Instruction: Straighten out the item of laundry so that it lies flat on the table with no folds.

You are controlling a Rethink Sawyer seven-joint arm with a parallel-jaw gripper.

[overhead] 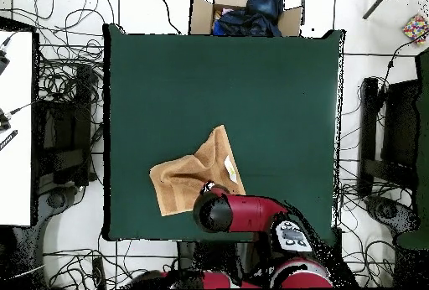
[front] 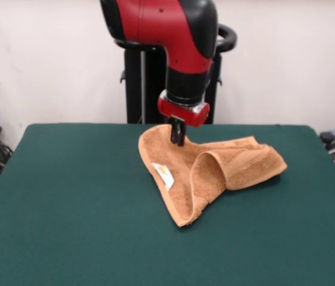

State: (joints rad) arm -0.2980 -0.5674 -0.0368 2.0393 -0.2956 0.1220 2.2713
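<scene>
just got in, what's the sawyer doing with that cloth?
The red and black arm has its gripper down on the far edge of the orange-tan terry hand towel, which appears pinched there. The towel is crumpled on the dark green felt-covered table: one side is rolled into a fold, a corner points toward the camera, and the small white tag shows. It is not flat yet.

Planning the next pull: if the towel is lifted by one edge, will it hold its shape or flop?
Probably flop: the towel already lies draped in soft folds, with one looped fold standing open. It looks light. Its terry pile may cling to the table, so pushing would likely bunch it.
</scene>
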